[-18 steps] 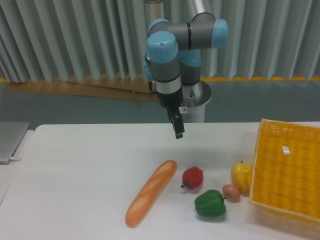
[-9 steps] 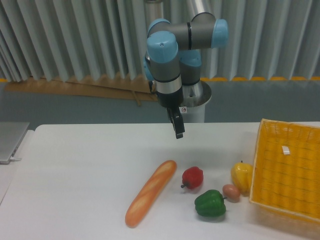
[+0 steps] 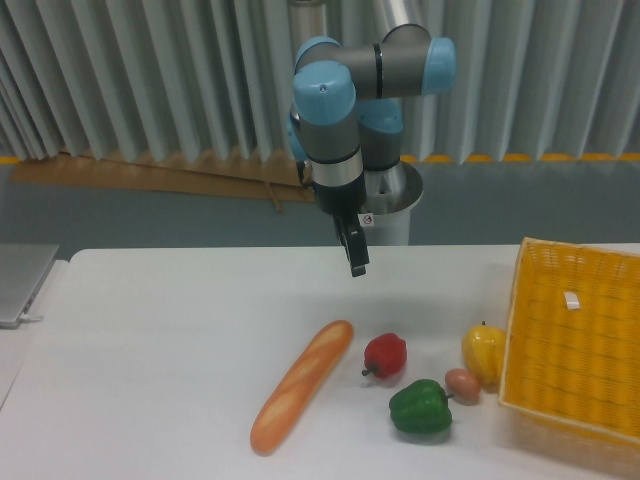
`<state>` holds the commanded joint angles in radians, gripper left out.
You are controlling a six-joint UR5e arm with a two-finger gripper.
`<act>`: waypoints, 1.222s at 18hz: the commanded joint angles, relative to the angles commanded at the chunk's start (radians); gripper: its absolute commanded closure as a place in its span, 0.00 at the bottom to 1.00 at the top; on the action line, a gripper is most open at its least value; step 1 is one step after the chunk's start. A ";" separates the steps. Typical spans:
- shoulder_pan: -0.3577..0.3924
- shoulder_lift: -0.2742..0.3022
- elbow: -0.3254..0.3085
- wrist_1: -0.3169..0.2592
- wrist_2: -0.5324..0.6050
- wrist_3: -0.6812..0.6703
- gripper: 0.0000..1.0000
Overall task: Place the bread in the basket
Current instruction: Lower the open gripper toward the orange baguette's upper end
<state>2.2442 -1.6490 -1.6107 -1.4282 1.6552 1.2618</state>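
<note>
The bread (image 3: 300, 385), a long orange-tan baguette, lies diagonally on the white table (image 3: 170, 330) near the front, slightly left of centre. The yellow woven basket (image 3: 560, 380) sits at the right edge, with only a small white tag inside. My gripper (image 3: 358, 266) hangs above the table behind the bread's upper end and well clear of it, pointing down. It is seen edge-on as one dark strip, so the gap between its fingers is hidden. It holds nothing.
Between the bread and the basket lie a red pepper (image 3: 385, 355), a green pepper (image 3: 420, 407), a small brown egg-like item (image 3: 461, 384) and a yellow pepper (image 3: 483, 352) against the basket wall. A grey flat device (image 3: 20, 280) sits at the far left.
</note>
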 joint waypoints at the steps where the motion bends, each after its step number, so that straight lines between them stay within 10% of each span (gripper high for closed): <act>1: -0.003 -0.006 0.000 0.017 0.000 -0.095 0.00; 12: -0.037 -0.100 0.002 0.225 0.008 -0.542 0.00; 22: -0.080 -0.222 0.028 0.275 0.086 -0.552 0.00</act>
<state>2.1645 -1.8713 -1.5831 -1.1536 1.7411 0.7102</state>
